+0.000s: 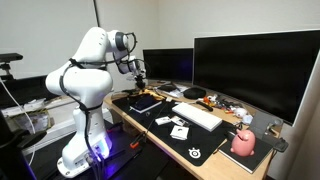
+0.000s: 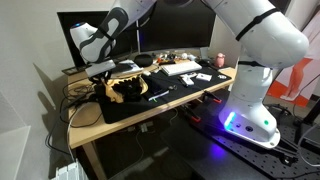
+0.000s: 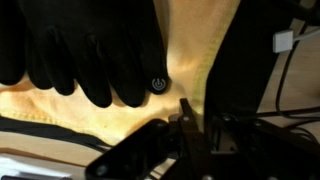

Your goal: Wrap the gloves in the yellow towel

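Gloves [image 3: 90, 55], black fabric with a round mark on one fingertip, lie just ahead of the jaws on top of the soft tan-yellow towel [image 3: 195, 60], so the cloth is under them ready for wrapping. Jaws sit low at the towel's near edge, likely placed there to lift that edge and fold it over the gloves. They look close together, but can't tell if cloth is pinched between them. Wrist view gives glove fingers and towel folds close up, nothing of the room. Exterior view shows what it lacks: white robot arm [image 2: 255, 40] reaching over the wooden tabletop [image 2: 88, 120], towel heap on a black mat [image 2: 130, 108] under the jaws, flat white keyboard [image 2: 180, 68] well beyond them; the grip is too small to read there
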Tool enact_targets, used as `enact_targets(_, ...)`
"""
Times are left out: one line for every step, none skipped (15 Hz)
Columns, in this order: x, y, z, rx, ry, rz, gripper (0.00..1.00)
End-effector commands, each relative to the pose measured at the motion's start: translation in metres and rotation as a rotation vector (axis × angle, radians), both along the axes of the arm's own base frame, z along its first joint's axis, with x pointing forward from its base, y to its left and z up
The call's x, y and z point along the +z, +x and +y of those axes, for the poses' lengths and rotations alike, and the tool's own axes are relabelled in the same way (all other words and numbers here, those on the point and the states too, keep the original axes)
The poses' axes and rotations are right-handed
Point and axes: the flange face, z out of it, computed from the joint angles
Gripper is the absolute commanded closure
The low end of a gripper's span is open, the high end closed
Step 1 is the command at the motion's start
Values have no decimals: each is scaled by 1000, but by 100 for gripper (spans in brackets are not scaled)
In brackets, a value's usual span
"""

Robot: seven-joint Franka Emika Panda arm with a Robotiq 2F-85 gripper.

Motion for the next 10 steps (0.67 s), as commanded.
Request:
enact_targets(16,-5,3,7,-13,-6,100)
enact_targets(17,-5,3,7,-14,-6,100)
enact_targets(17,-5,2,6,-16,-6,100)
enact_targets(18,-5,0,5,-17,-6,99)
enact_targets(21,-6,-3,2,-15,-6,99)
enact_targets(24,-7,-6,-4,-14,-4,99)
enact_targets(30,-9,-12,-12,-14,-4,99)
enact_targets(35,-10,-18,-17,-12,-6,99)
enact_targets(42,-12,-24,-24,-7,-7,99)
enact_targets(48,-15,-29,-32,-3,-9,99)
